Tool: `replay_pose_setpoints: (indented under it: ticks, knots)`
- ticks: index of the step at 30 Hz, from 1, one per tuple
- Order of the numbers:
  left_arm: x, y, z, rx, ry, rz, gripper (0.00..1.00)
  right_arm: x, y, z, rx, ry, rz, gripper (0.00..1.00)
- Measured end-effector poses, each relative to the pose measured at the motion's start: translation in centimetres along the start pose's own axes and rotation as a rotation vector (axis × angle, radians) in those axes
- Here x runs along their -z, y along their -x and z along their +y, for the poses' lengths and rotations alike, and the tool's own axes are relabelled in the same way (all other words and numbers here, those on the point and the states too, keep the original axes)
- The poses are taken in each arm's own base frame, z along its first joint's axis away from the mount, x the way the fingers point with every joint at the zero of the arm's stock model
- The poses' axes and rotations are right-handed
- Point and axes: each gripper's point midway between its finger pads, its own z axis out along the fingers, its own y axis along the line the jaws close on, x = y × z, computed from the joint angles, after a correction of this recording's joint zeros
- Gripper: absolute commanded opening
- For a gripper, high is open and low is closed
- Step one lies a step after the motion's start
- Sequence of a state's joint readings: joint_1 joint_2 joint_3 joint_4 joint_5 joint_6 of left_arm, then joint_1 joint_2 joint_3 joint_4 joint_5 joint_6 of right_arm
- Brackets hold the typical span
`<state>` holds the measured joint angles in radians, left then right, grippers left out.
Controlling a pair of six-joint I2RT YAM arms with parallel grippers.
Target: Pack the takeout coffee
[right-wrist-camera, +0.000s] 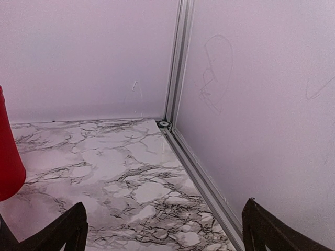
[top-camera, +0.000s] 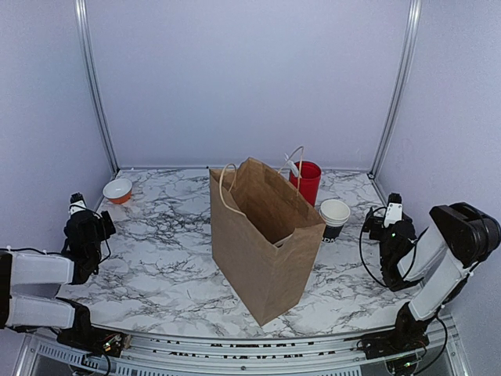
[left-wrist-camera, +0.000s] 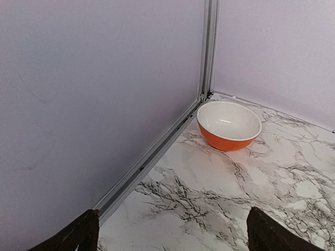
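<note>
Tall red plastic cup (right-wrist-camera: 6,157) gets chopped off by the left edge of the right wrist view, and from overhead the brown paper bag (top-camera: 258,251) hides part of its bottom.

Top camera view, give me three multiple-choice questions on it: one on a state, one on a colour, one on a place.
1. The paper bag is: A lying flat; B standing open; C folded shut.
2. The cup behind the bag is: A blue; B green; C red.
3. The orange bowl sits: A in the far left corner; B inside the bag; C touching the cup.
Answers: 1 B, its mouth gapes upward with the handles raised; 2 C, its red wall shows past the bag's rim; 3 A, it lies far left, well apart from bag and cup.
</note>
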<state>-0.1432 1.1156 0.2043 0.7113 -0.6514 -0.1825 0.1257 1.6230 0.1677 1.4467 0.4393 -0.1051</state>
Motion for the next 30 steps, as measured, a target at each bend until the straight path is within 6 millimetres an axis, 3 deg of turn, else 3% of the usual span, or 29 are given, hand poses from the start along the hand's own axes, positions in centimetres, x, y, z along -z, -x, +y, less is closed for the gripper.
replay_pose_setpoints:
  ticks: [9,13,17,22,30]
  knots:
    - [-1.2,-0.3,-1.1,-0.021,-0.034,-0.065,0.99,0.0,0.0,0.0,0.000,0.000,0.001,1.00]
    - [-1.4,0.7,-2.5,-0.031,-0.102,-0.120,0.99,0.0,0.0,0.0,0.000,-0.001,0.000,1.00]
    - [-1.8,-0.2,-3.9,-0.075,-0.171,-0.114,0.99,0.0,0.0,0.0,0.000,-0.001,0.000,1.00]
    - [-2.7,-0.8,-4.5,-0.088,-0.227,-0.094,0.99,0.0,0.0,0.0,0.000,-0.001,0.001,1.00]
    - [-3.6,0.0,-5.0,-0.068,-0.268,-0.101,0.99,0.0,0.0,0.0,0.000,-0.001,0.001,1.00]
